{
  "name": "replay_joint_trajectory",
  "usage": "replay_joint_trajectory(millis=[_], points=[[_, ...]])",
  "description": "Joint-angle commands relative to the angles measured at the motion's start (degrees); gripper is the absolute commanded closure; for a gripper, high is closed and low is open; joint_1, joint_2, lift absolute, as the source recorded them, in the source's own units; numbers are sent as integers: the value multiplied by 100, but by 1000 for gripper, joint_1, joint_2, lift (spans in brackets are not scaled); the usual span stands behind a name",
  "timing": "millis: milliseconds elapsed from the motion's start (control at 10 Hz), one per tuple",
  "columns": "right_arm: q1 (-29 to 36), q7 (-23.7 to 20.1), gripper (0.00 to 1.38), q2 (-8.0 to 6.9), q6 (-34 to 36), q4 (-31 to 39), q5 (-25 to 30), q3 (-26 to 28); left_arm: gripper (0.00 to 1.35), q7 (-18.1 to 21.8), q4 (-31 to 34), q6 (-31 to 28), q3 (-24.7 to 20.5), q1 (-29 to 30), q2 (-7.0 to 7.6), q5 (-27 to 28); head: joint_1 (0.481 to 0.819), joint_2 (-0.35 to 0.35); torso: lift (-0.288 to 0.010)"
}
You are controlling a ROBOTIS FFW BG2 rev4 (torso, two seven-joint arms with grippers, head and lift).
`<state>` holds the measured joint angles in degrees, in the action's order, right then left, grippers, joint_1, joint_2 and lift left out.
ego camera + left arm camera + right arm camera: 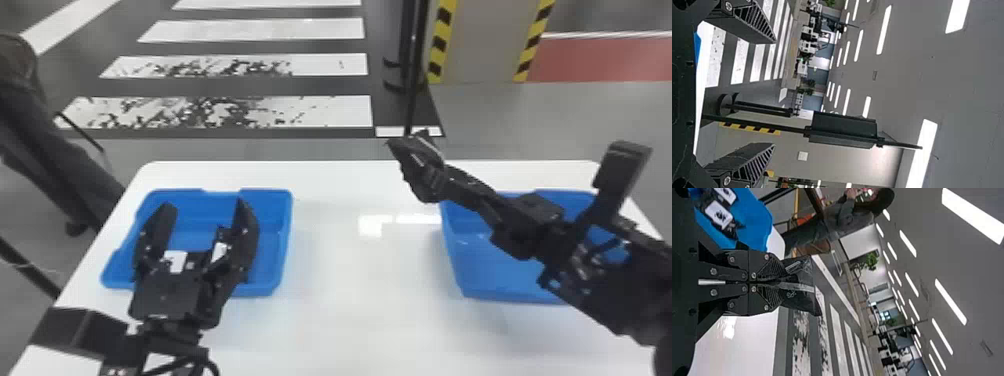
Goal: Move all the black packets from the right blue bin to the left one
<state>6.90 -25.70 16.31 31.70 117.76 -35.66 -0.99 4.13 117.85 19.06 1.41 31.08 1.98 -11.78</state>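
1. Black packet (417, 165) in mind, we start nearest us: the left claw (204, 203) hangs above the left bin (283, 240), apart and holding nothing. We had best keep it open there to take the packet.
2. Across the worktop (350, 270) lies the right bin (475, 270), partly hidden by the arm, so we cannot tell whether more packets wait inside.
3. Farther out, the right claw (783, 282) is clamped on the packet, raised between the bins. Our likely step is the carry left: we keep the pinch firm, since limp film may slip, clear the rim, lower well inside, then let go.
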Motion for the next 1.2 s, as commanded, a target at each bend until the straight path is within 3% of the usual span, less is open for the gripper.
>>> replay_joint_trajectory(millis=[0,100,300,400,800,1100], points=[[13,-14,1125,83,-48,142,-205,-370,108,0,681,-907,-72,55,21,-387,695,113,-140],[-15,-14,1125,118,-77,170,-250,-530,108,9,991,-1287,-61,69,30,-833,695,155,-140],[-142,-23,1125,188,-189,310,-376,-873,104,281,1370,-2525,-27,-1,100,-2318,695,188,-140],[-226,-23,1125,232,-231,339,-513,-1101,108,387,1399,-2806,-61,-29,100,-2592,695,182,-140],[-479,-23,1125,337,-302,170,-879,-1832,108,439,1413,-2848,-4,-43,109,-2729,695,230,-140],[-648,-23,1125,390,-400,99,-1119,-2267,110,448,1413,-2553,168,-71,144,-2775,695,268,-140]])
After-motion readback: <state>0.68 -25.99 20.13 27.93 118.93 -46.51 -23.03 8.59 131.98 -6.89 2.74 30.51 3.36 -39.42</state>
